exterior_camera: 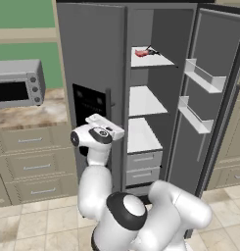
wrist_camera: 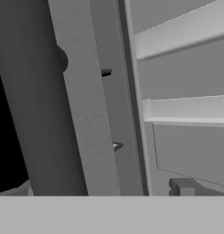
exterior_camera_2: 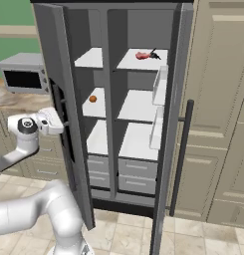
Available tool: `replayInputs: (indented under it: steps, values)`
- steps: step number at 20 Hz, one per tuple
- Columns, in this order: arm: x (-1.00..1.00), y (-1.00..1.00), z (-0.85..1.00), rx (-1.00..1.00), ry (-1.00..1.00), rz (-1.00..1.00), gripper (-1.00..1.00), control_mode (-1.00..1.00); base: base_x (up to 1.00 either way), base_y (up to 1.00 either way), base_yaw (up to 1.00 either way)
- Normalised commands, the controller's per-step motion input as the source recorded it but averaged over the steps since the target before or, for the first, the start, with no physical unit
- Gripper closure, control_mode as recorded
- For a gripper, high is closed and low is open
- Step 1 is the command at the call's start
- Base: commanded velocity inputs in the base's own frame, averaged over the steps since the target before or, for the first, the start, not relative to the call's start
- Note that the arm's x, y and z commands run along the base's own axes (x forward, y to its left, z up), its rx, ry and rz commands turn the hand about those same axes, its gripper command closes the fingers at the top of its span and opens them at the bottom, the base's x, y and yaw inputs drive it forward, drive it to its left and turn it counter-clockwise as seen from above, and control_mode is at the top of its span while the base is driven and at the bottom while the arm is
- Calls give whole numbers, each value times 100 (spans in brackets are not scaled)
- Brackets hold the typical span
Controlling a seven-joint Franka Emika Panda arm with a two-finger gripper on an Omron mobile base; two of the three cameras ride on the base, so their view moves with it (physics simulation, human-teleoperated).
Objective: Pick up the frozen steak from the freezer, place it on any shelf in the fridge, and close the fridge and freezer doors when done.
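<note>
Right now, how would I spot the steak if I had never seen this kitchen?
Find the tall grey fridge-freezer with both doors open. Look in its right-hand compartment, at the top white shelf. The steak lies there, a flat red-pink slab, unlike the small round orange item lower down in the left compartment.

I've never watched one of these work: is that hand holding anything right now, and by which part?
Nothing is held. The gripper is beside the freezer door, by its dispenser panel; the frozen steak already lies on the top fridge shelf.

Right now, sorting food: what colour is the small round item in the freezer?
Orange; the right base view shows it best.
</note>
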Motion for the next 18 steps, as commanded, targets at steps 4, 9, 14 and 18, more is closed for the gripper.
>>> replayInputs:
  steps: [4,9,14,18]
  values:
    - [67,-25,0,0,-4,0,-100,-100,0,0,0]
    - [70,-10,0,0,0,0,-100,-100,0,0,0]
    - [68,-10,0,0,0,0,-100,-100,0,0,0]
    - [66,-12,0,0,0,0,-100,-100,0,0,0]
